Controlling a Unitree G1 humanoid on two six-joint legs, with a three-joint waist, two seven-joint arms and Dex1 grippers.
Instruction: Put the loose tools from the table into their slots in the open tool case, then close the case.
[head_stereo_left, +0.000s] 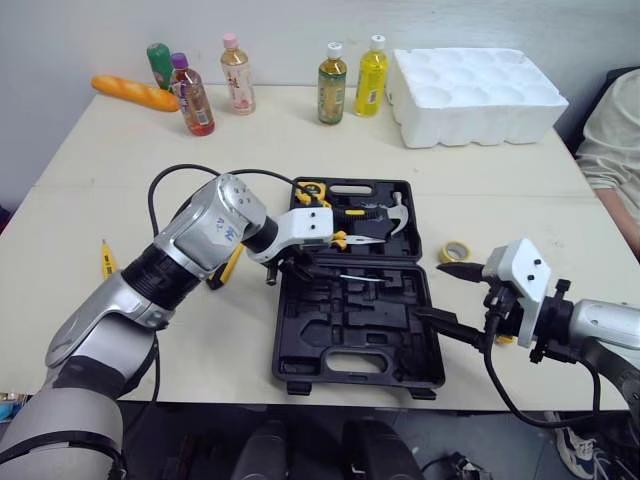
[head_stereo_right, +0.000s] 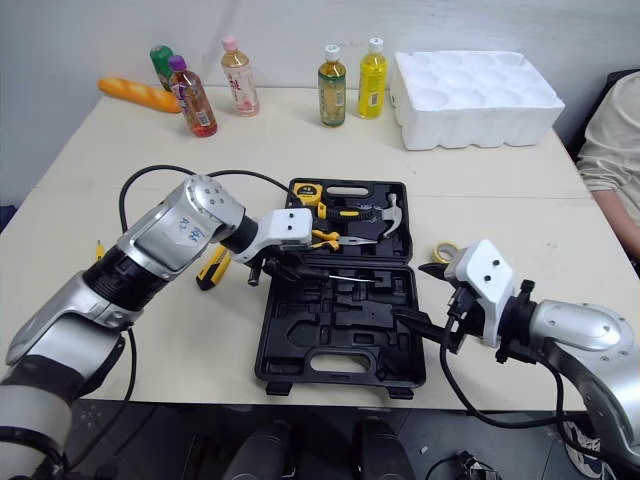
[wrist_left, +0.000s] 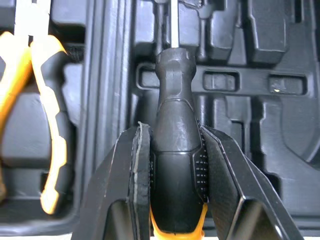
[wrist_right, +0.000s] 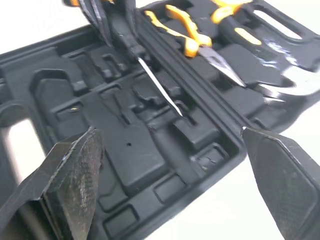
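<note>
The black tool case (head_stereo_left: 330, 322) lies open at the table's middle. Its far half holds yellow-handled pliers (head_stereo_left: 352, 238), a hammer (head_stereo_left: 397, 214) and a tape measure (head_stereo_left: 312, 191). My left gripper (head_stereo_left: 294, 264) is shut on the black handle of a screwdriver (wrist_left: 175, 145). It hovers at the near half's back left corner. The thin shaft (head_stereo_left: 362, 279) points right, along the hinge. My right gripper (head_stereo_left: 432, 292) stands open at the case's right edge, with nothing between its fingers. A yellow and black utility knife (head_stereo_left: 229, 267) lies on the table left of the case.
A small yellow tool (head_stereo_left: 106, 259) lies far left. A tape roll (head_stereo_left: 455, 250) sits right of the case. Several bottles (head_stereo_left: 332, 84), a baguette (head_stereo_left: 135, 93) and a white foam tray (head_stereo_left: 475, 92) line the back. A person's sleeve (head_stereo_left: 612, 130) is at the right edge.
</note>
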